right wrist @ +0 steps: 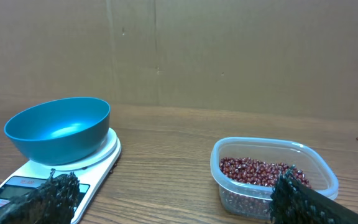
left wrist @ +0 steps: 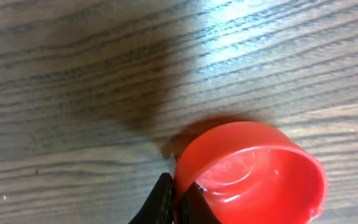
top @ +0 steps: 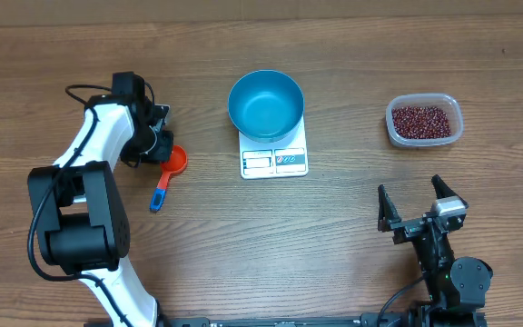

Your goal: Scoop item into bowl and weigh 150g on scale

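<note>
The blue bowl stands empty on the white scale at mid table. The item, dark red beans, fills a clear plastic tub at the right. A red scoop with a blue handle lies left of the scale. My left gripper is shut on the scoop's rim, one finger inside the cup and one outside. My right gripper stands open near the front right, with nothing between its fingers.
The left arm's black base sits at the front left. Bare wooden tabletop lies between the scale and the right gripper. A cardboard wall rises behind the table.
</note>
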Controlling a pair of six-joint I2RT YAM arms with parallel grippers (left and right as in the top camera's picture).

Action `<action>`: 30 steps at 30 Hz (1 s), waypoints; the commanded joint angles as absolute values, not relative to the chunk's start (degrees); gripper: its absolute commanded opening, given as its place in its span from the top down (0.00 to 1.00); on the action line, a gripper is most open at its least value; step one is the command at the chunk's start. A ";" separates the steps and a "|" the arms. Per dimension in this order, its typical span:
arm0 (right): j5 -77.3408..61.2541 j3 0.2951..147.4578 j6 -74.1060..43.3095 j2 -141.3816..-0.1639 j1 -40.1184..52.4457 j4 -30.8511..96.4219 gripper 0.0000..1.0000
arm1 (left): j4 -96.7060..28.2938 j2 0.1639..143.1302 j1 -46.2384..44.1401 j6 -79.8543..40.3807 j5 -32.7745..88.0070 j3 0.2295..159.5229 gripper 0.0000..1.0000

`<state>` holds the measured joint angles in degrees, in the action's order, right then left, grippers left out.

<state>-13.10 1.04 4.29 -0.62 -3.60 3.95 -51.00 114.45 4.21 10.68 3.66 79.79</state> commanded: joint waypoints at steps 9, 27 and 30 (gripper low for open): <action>-12.95 0.45 4.36 -0.16 -3.22 3.70 0.00 | -59.00 114.74 4.49 9.13 9.15 92.03 0.96; -12.95 0.45 4.38 -0.16 -3.22 3.70 0.00 | -71.53 110.76 4.47 7.62 13.37 106.89 0.96; -12.95 0.45 4.36 -0.16 -3.22 3.70 0.00 | -71.42 110.41 4.47 6.26 13.85 106.89 0.96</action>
<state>-13.08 1.06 4.29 -0.64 -3.60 3.97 -71.22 113.03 4.21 8.60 11.92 105.16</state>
